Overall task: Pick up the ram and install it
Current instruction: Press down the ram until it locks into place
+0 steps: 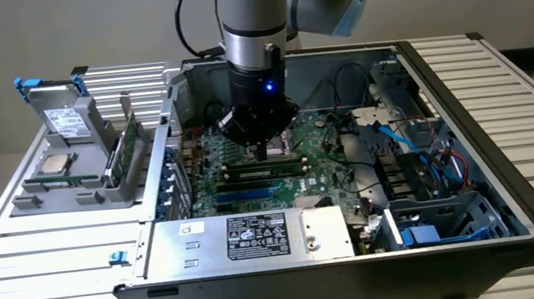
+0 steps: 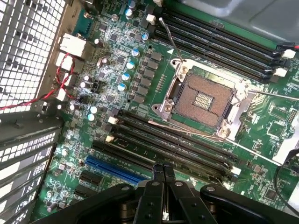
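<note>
With fingers (image 2: pixel 162 173) pressing together, the gripper (image 1: pixel 262 152) is hovering above the ram (image 1: pixel 265 169); off-centre force risks uneven seating.

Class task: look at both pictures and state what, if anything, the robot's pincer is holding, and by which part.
Nothing is held. The pincer is shut with its fingertips together and nothing between them, poised over the motherboard's memory slots; a ram stick already lies in a slot below it.

Soft, even room light, pale worktop (image 1: pixel 50 244) slats bright, case (image 1: pixel 506 192) interior dim and shadowed, small blue glow on the arm, motherboard (image 2: pixel 140 65) crisp, gripper (image 2: pixel 162 170) blurred up close.
</note>
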Robot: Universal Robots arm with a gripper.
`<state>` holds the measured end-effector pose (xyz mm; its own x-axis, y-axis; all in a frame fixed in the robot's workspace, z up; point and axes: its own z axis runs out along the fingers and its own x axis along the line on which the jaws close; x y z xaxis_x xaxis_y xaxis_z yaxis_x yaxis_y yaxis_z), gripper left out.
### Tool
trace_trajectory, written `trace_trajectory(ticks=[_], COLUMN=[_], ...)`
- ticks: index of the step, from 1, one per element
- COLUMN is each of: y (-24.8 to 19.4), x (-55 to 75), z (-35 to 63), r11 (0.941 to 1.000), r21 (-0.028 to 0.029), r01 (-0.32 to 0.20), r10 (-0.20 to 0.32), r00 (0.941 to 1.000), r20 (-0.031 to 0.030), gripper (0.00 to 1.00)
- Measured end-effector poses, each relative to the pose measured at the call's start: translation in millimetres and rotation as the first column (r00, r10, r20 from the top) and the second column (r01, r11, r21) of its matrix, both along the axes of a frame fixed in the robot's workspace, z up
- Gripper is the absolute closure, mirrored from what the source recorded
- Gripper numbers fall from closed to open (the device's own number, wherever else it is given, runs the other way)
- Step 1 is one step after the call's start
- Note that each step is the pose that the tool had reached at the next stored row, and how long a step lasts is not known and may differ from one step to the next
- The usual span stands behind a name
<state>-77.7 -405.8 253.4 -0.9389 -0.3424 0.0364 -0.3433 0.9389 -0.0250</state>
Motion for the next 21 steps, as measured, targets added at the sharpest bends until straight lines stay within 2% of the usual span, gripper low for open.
trace_trajectory(ticks=[2, 5, 11, 14, 17, 21], y=[-0.1, -0.1, 0.0, 0.0, 0.0, 0.0], x=[0.0, 0.0, 0.0, 0.0, 0.0, 0.0], z=[0.0, 0.0, 0.0, 0.0, 0.0, 0.0], r11=[0.9998, 0.9989, 0.9948, 0.9913, 0.9856, 0.9745], r21=[-0.0013, -0.0036, -0.0040, -0.0033, -0.0031, -0.0031], r01=[0.020, 0.047, 0.101, 0.132, 0.169, 0.224], r10=[-0.020, -0.047, -0.101, -0.132, -0.169, -0.224], r00=[0.9998, 0.9989, 0.9945, 0.9907, 0.9850, 0.9739], r20=[0.0015, 0.0080, 0.0276, 0.0343, 0.0360, 0.0362], gripper=[0.89, 0.89, 0.89, 0.89, 0.89, 0.89])
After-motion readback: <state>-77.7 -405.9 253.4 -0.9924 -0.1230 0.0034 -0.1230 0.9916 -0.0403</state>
